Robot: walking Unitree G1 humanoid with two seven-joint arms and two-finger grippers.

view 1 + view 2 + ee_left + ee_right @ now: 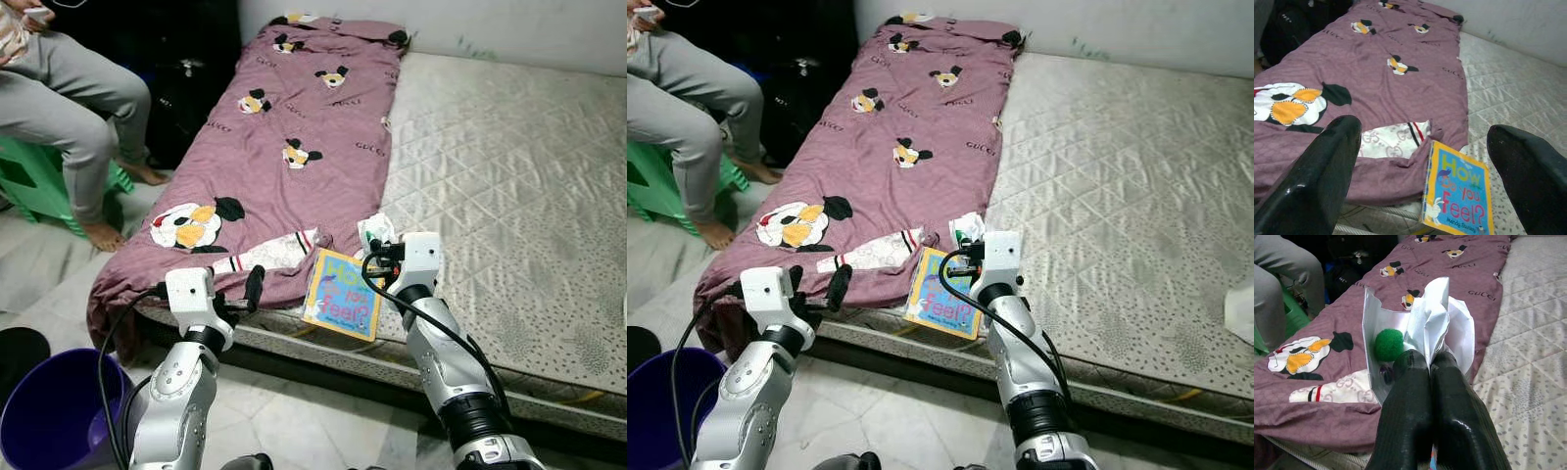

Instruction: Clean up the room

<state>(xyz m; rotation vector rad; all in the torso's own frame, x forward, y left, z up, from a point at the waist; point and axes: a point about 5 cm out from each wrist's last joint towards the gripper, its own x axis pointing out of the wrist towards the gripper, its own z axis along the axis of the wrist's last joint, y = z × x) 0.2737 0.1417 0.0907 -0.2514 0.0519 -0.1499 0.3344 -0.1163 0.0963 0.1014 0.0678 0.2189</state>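
Observation:
A crumpled white wrapper (1442,316) with a green blob on it is pinched between the tips of my right gripper (1427,358), which is shut on it. In the left eye view that wrapper (375,230) hangs just above the mattress edge, beside the purple blanket. A yellow and blue picture book (343,294) titled "How Do You Feel?" lies at the mattress's front edge, just under the right gripper. My left gripper (1422,131) is open and empty in front of the bed, pointing at the blanket's lower end and the book (1459,196).
A purple cartoon-print blanket (294,127) covers the left strip of the grey quilted mattress (509,176). A purple bucket (49,411) stands on the floor at lower left. A person (69,88) sits on a green stool (29,186) at upper left, with dark bags (186,88) behind.

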